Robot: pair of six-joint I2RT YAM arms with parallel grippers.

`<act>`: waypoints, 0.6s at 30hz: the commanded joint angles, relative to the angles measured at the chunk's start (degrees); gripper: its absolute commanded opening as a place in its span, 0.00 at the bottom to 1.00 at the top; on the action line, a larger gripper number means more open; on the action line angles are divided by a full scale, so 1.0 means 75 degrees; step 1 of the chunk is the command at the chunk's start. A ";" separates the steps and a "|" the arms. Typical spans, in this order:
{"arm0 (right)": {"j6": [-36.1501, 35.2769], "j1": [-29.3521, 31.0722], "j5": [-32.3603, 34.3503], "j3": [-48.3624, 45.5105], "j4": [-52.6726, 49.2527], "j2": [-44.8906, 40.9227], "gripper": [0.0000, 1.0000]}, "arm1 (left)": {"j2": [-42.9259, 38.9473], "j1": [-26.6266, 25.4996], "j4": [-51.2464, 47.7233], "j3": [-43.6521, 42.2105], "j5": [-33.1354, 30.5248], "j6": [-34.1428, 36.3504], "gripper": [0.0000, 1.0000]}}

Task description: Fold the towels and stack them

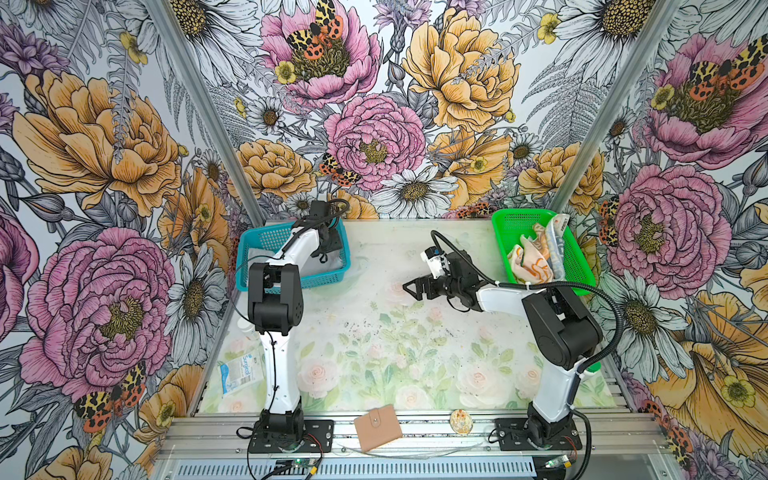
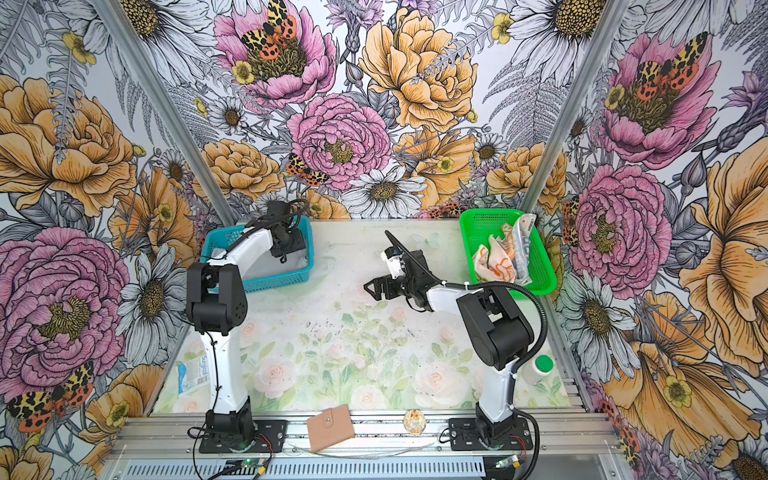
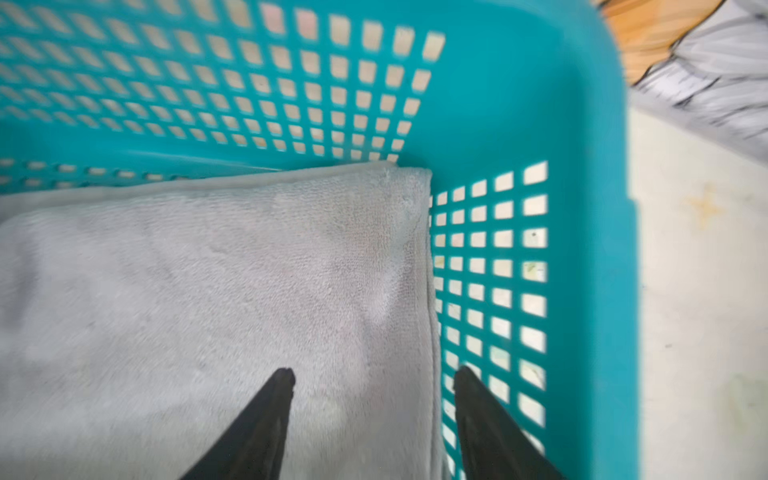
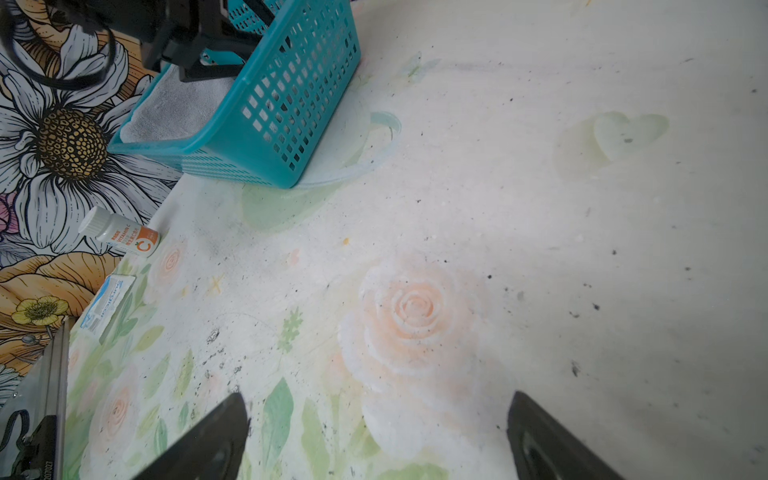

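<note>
Risk at the left pincer (image 3: 374, 374), parted and holding nothing just above the grey towel (image 3: 187, 291): one finger (image 3: 486, 419) close to the mesh wall of the blue basket (image 3: 519, 104), so could hook a hole on lifting and drag or tip the basket; could equally catch the towel's hem and spoil the fold. Risk at the right pincer (image 1: 415, 289), wide and empty over bare counter (image 1: 415, 353): two cloths bunched together behind it, so likely to come up as one clump. Beneath the left pincer, in the blue basket: only the grey towel, folded flat, edge against the wall. Behind the right pincer, in the green basket (image 1: 519, 226): flowered towel (image 1: 532, 262) and lettered towel (image 1: 557, 245), crumpled, touching, not yet folded.
</note>
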 commanded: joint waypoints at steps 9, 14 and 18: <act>-0.0062 0.0058 -0.0153 0.0084 0.0286 0.0049 0.99 | -0.1857 0.1262 0.0274 -0.2177 -0.0311 -0.0918 0.91; -0.0178 0.0069 -0.0071 0.0067 0.0178 -0.0014 0.99 | -0.1811 0.1588 0.0740 -0.2694 -0.0087 -0.0750 0.93; -0.0207 0.0069 -0.0038 0.0072 0.0153 -0.0034 0.99 | -0.1576 0.1668 0.0729 -0.2591 -0.0066 -0.0833 0.99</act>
